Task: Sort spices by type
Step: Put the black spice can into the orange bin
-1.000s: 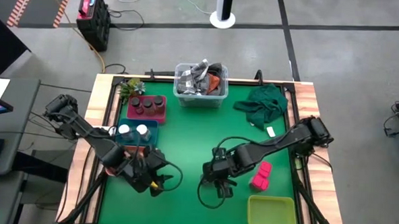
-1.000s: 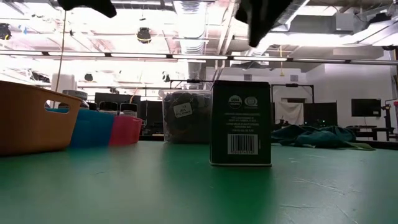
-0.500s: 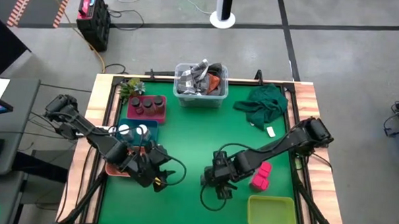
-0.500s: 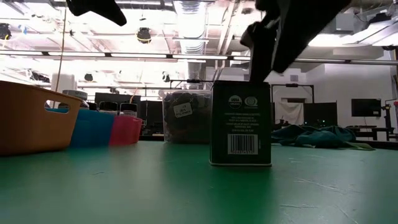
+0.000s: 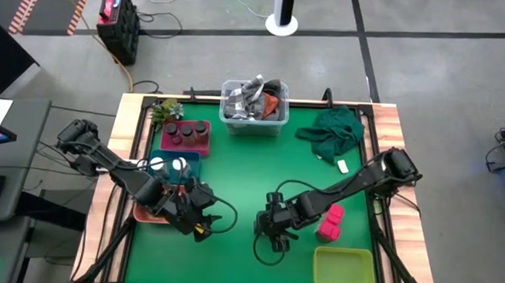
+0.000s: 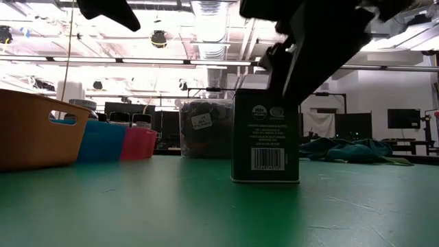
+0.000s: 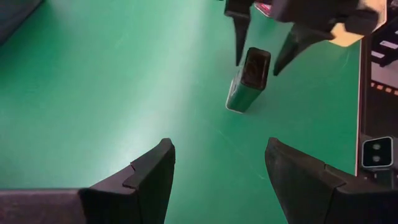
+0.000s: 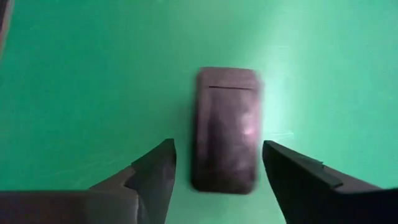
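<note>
A dark grey boxy tin stands upright on its base on the green mat; its top shows in the right wrist view. My right gripper is open right above it, with one finger on either side of the tin's top, apart from it. My left gripper is open over bare mat, to the tin's left. Dark round jars sit in the pink tray, and white-topped jars in the blue tray. Two pink blocks lie to the right of my right gripper.
An orange tray lies under my left arm and a yellow tray sits at the near right. The clear bin of clutter and a green cloth are at the far side. Open mat lies in the middle.
My right gripper has come down from above the tin until its open fingers flank the tin's top, shifting slightly toward the table's left. The tin has stayed put.
</note>
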Controlling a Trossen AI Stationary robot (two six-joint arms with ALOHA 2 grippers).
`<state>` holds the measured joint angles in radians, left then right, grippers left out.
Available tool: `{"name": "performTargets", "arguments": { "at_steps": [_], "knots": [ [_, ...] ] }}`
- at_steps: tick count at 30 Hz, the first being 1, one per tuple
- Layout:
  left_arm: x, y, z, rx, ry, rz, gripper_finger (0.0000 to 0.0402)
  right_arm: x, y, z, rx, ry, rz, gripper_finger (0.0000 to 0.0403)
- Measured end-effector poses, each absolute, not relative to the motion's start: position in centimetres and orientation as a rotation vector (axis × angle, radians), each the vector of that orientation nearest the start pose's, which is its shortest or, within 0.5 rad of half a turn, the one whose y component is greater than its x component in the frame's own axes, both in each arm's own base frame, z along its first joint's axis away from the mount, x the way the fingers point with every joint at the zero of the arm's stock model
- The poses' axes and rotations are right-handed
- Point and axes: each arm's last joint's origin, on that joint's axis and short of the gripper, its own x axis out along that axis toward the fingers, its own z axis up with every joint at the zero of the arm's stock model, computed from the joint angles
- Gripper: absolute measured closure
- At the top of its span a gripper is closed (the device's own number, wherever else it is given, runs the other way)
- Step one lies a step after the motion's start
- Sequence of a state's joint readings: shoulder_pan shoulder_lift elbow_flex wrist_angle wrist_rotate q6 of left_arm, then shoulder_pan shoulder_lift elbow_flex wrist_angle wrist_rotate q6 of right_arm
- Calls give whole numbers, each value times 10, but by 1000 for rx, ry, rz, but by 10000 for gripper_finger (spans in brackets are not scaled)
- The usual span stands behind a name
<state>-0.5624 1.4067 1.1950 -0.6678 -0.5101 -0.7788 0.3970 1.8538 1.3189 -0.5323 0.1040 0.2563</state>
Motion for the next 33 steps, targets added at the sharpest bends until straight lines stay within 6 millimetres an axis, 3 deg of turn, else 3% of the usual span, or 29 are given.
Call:
{"name": "performTargets", "arguments": {
  "at_steps": [11, 17, 22, 26, 33],
  "knots": [
    [252, -142, 300, -248, 720, 207, 164, 353, 140, 194, -28, 1067, 112, 247],
    [256, -144, 304, -215, 674, 168, 164, 366, 138, 216, 3, 992, 109, 247],
    [261, -140, 304, -199, 651, 172, 164, 379, 130, 240, 7, 911, 66, 223],
    [262, -138, 304, -182, 656, 162, 164, 387, 124, 257, -14, 849, 38, 233],
    [264, -139, 306, -188, 634, 149, 160, 394, 118, 271, -34, 804, 41, 236]
  ]
}}
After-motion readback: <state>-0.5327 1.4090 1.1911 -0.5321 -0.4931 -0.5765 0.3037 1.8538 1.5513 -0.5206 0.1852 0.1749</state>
